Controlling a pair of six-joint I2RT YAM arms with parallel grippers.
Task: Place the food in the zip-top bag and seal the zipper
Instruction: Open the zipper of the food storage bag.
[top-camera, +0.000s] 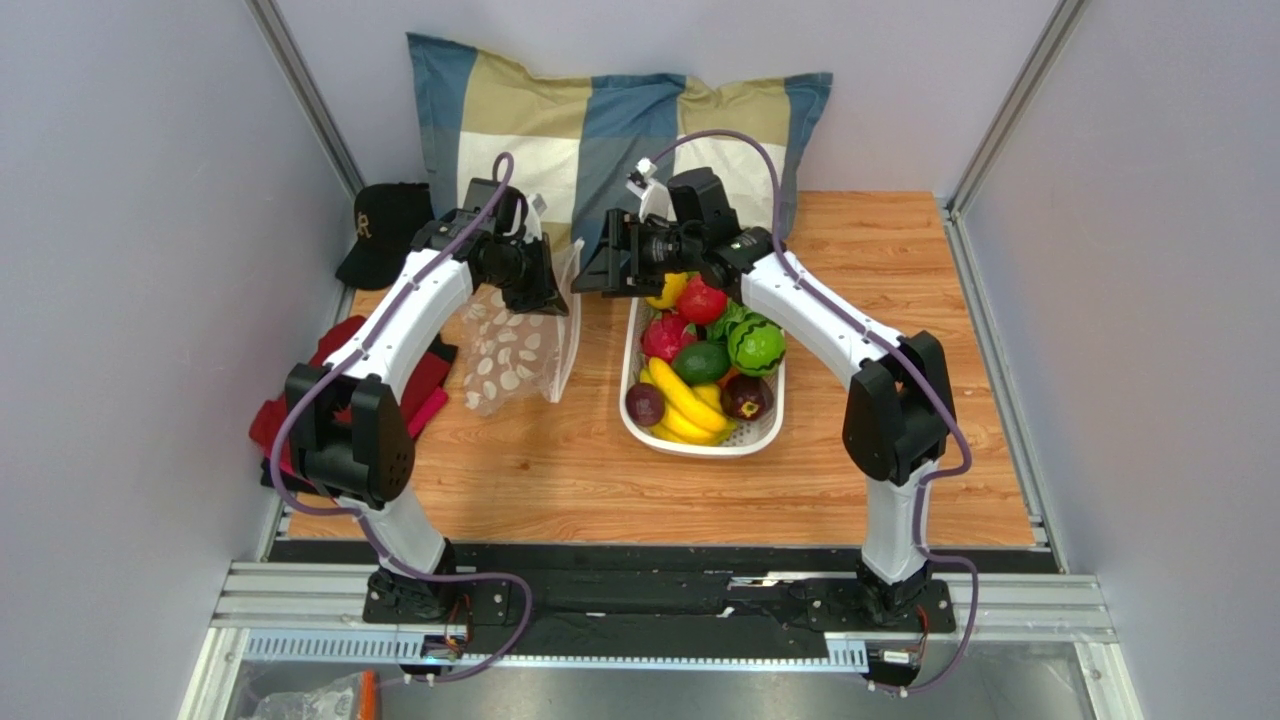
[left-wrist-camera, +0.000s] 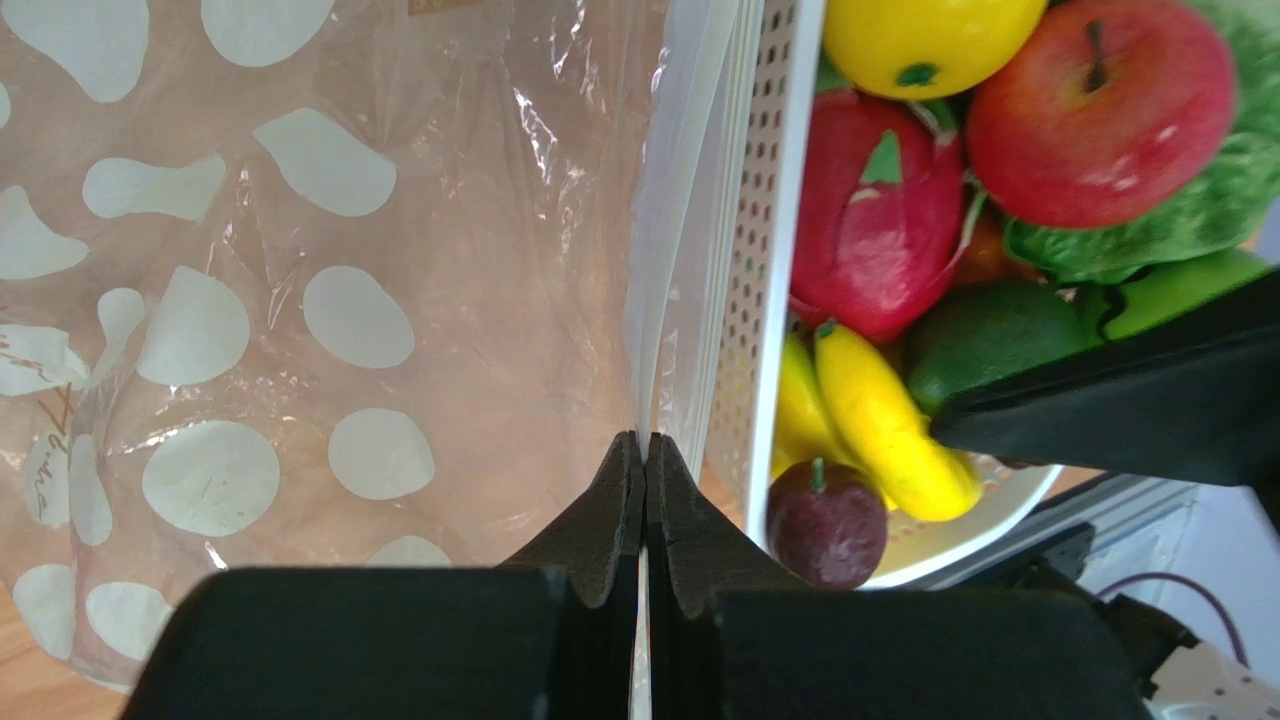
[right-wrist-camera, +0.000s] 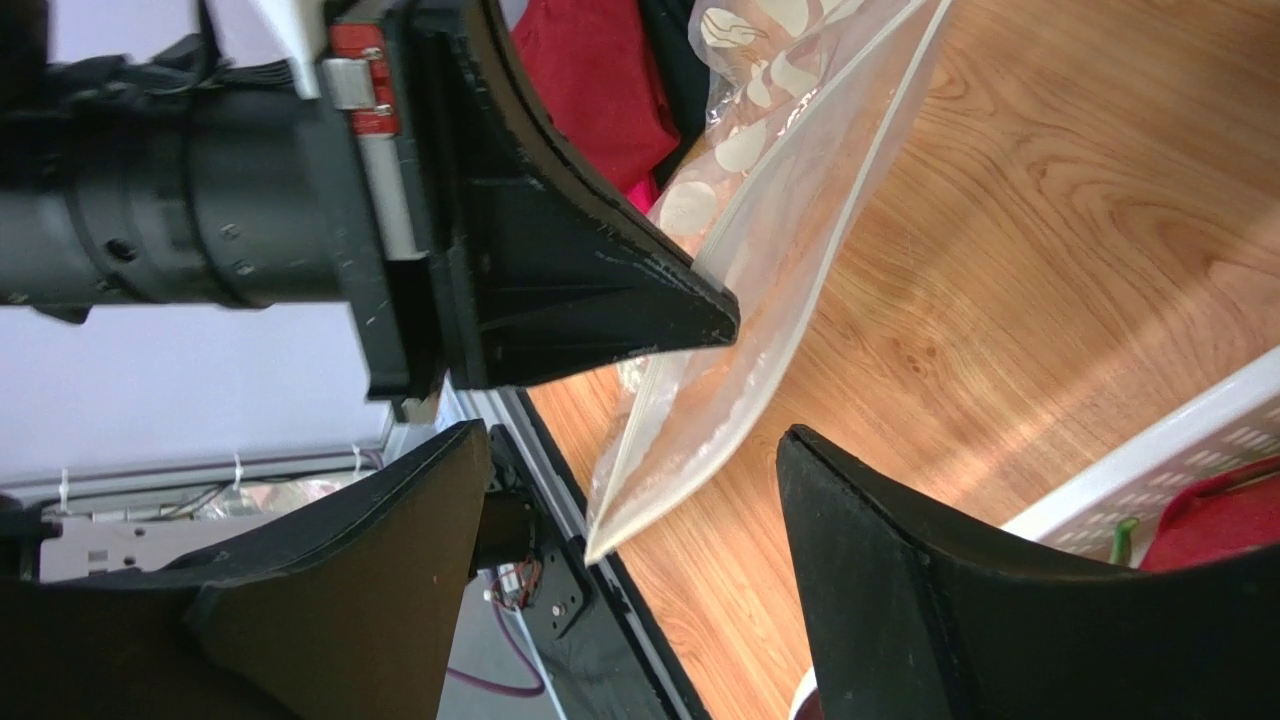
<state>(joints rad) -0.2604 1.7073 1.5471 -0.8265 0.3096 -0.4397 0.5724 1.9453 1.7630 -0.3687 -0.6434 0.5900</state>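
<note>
We see the zip-top bag (top-camera: 508, 353) left of centre in the top view, its spotted lower half resting on the desk (top-camera: 902, 465) and its upper edge lifted. The left hand (left-wrist-camera: 645, 458) is pinched tight on that bag: at the bottom middle of the left wrist view its two fingers meet, with only the clear film running up between them. The right hand (right-wrist-camera: 631, 443) is spread wide, one finger at the lower left and the other at the lower right of the right wrist view. A free edge of the bag hangs in the gap between them, and we cannot tell whether it touches either. Just right of the bag in the top view stands the white basket (top-camera: 756, 435), and the food lies in it. The yellow lemon (left-wrist-camera: 924, 33) and red apple (left-wrist-camera: 1104, 105) sit at the upper right of the left wrist view, with the lettuce (left-wrist-camera: 1210, 195) at the right edge. Below them are a dark green fruit (left-wrist-camera: 999, 338), a banana (left-wrist-camera: 887, 420) and a dark purple fruit (left-wrist-camera: 824, 522). A checked pillow (top-camera: 601, 135) lies at the top of the top view, a black cap (top-camera: 383, 225) at the upper left
</note>
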